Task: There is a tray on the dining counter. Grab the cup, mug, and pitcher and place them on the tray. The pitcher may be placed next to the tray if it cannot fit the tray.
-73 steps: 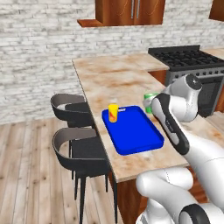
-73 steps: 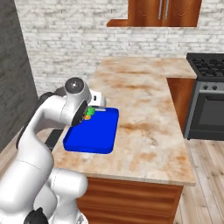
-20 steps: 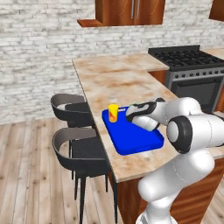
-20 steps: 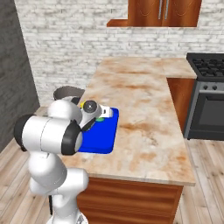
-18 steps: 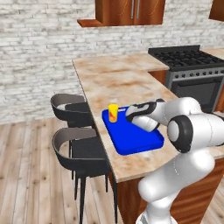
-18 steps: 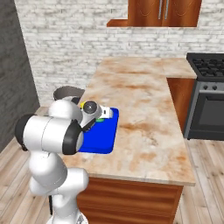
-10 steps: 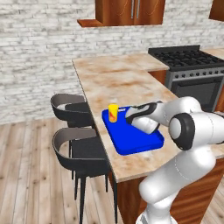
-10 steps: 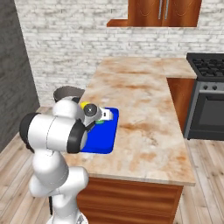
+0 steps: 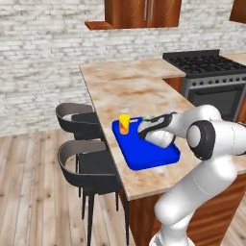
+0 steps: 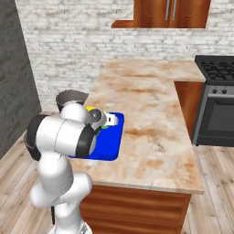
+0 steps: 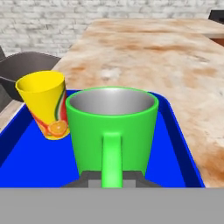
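Note:
The green mug point(image 11: 112, 124) is upright over the blue tray point(image 11: 183, 140), with its handle facing me. My gripper point(image 11: 111, 179) is shut on that handle, one dark fingertip point(image 11: 89, 179) on each side. I cannot tell whether the mug's base touches the tray floor. The yellow cup point(image 11: 46, 103) with its orange picture stands on the tray just left of the mug, apart from it. From the left base view the cup point(image 9: 124, 124) is in the tray's point(image 9: 149, 153) far left corner, and my gripper point(image 9: 142, 129) is low beside it. The dining counter point(image 9: 129, 86) stretches beyond. The pitcher is out of view.
Two dark stools point(image 9: 77, 117) point(image 9: 89, 161) stand along the counter's left edge, one of them point(image 11: 26, 65) close behind the cup. A black stove point(image 9: 206, 62) sits at the far right. Bare marbled counter point(image 10: 151, 114) lies right of and beyond the tray point(image 10: 112, 141).
Since the earliest frames the arm has lowered the mug from high above the tray to low over it, near the cup. In the last second it has sunk only slightly.

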### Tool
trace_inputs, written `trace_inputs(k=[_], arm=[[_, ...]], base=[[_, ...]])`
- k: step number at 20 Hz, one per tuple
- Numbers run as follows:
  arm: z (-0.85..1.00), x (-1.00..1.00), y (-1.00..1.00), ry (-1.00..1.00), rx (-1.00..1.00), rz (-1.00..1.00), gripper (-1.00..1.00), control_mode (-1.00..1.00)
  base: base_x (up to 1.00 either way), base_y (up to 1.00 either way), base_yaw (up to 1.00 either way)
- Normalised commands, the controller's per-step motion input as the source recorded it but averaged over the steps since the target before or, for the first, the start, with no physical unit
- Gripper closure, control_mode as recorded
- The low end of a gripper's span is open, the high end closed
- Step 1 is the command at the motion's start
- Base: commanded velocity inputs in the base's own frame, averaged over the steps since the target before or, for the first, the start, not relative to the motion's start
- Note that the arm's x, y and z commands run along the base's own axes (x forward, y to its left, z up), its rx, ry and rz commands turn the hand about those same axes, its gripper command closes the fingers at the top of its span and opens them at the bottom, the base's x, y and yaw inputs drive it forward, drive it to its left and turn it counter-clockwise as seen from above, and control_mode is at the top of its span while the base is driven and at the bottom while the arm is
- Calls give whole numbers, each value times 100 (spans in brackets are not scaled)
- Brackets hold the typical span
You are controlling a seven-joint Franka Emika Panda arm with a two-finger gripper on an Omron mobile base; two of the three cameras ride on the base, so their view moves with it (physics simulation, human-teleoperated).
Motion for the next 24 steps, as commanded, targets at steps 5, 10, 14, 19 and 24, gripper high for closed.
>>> trace_inputs(k=[5,10,14,19,24], arm=[[-11,10,0,-2,0,0,100,-100],[-18,0,0,0,0,0,100,-100],[-16,0,0,0,0,0,100,-100],[-11,5,0,-3,0,0,100,-100],[-8,19,0,-5,0,0,100,-100]], base=[[0,0,0],[0,0,0],[0,0,0],[0,0,0],[0,0,0]])
